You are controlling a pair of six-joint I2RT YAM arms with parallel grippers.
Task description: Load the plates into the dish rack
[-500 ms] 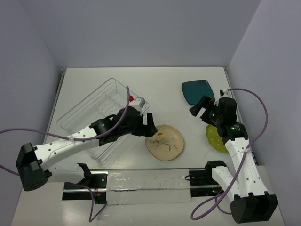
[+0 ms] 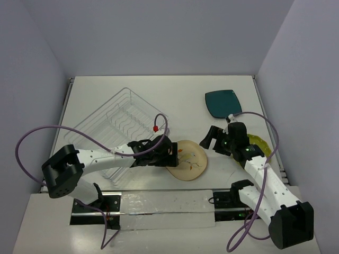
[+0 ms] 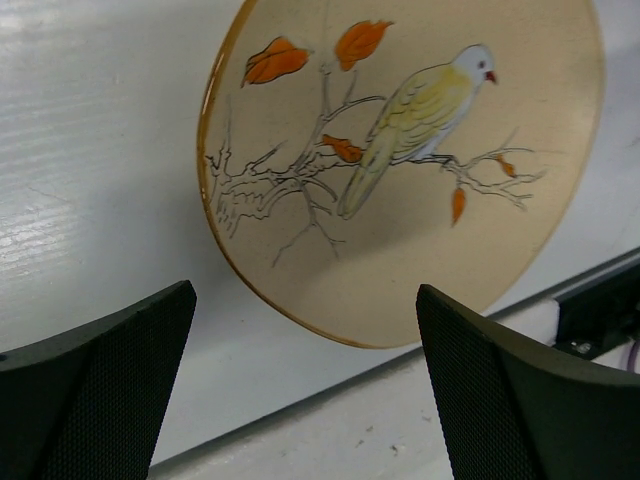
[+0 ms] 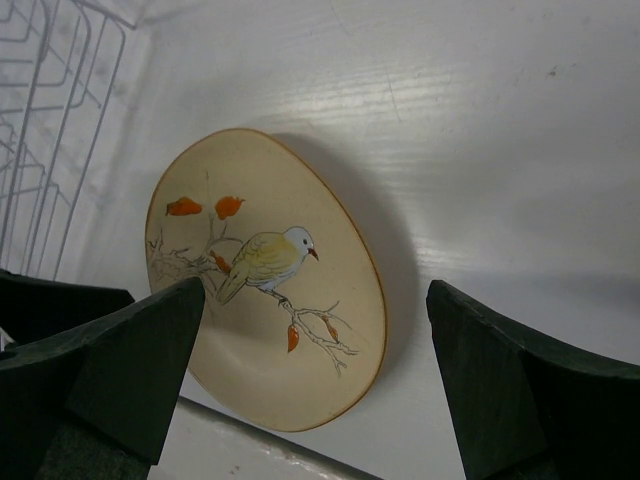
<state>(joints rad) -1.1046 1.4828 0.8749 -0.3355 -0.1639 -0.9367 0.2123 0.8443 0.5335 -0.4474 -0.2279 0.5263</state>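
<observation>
The round cream plate (image 2: 189,161) with a bird and orange leaves lies flat near the front middle of the table. My left gripper (image 2: 172,153) is open at its left edge, the plate (image 3: 400,170) just ahead of the jaws. My right gripper (image 2: 210,139) is open above its right side, looking down on the plate (image 4: 265,310). Neither touches it. The dark teal plate (image 2: 223,102) lies at the back right. The yellow-green plate (image 2: 261,144) is partly hidden behind the right arm. The wire dish rack (image 2: 114,119) stands at the left, holding no plates.
A clear strip on a black rail (image 2: 159,205) runs along the near edge, close below the cream plate. The rack's wire corner (image 4: 50,120) shows left of the plate. A red-tipped cable (image 2: 155,128) loops over the left arm near the rack.
The left gripper has moved nearer, down to the cream plate's left edge. The right gripper has moved left toward that plate, uncovering part of the yellow-green plate.
</observation>
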